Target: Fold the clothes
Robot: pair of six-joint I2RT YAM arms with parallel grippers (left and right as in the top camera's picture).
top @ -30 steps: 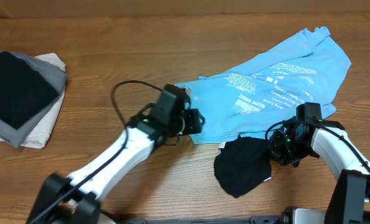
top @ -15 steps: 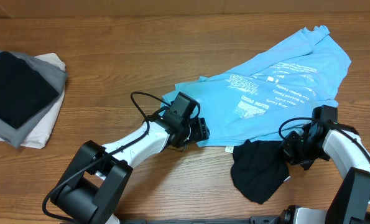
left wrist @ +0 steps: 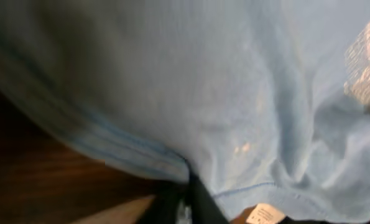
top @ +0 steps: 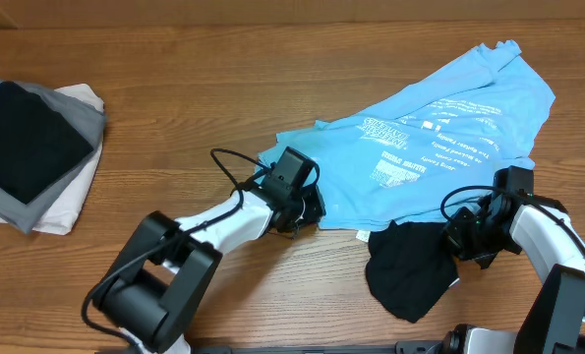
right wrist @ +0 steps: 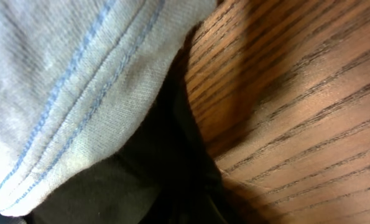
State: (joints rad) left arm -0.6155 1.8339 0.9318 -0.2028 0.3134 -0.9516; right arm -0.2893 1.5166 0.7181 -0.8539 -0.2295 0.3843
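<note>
The sky-blue T-shirt (top: 449,118) lies spread across the right middle of the table, its lettering facing up. My left gripper (top: 310,208) is at its lower left hem. In the left wrist view the blue cloth (left wrist: 203,81) fills the frame, and the dark finger (left wrist: 188,202) pinches the hem. A plain black garment (top: 405,275) lies crumpled in front of the shirt. My right gripper (top: 461,239) is shut on its right edge. The right wrist view shows the black cloth (right wrist: 110,186) under the shirt's stitched hem (right wrist: 60,81), with the fingers (right wrist: 191,205) lost in shadow.
A folded stack of black, grey and white clothes (top: 27,147) sits at the far left edge. A white label (top: 361,234) sticks out under the shirt's front hem, and it also shows in the left wrist view (left wrist: 264,214). The table is wood (top: 174,79).
My right gripper dragged the black garment to the right, then held still. My left arm dropped low and reached right to the shirt's lower left hem.
</note>
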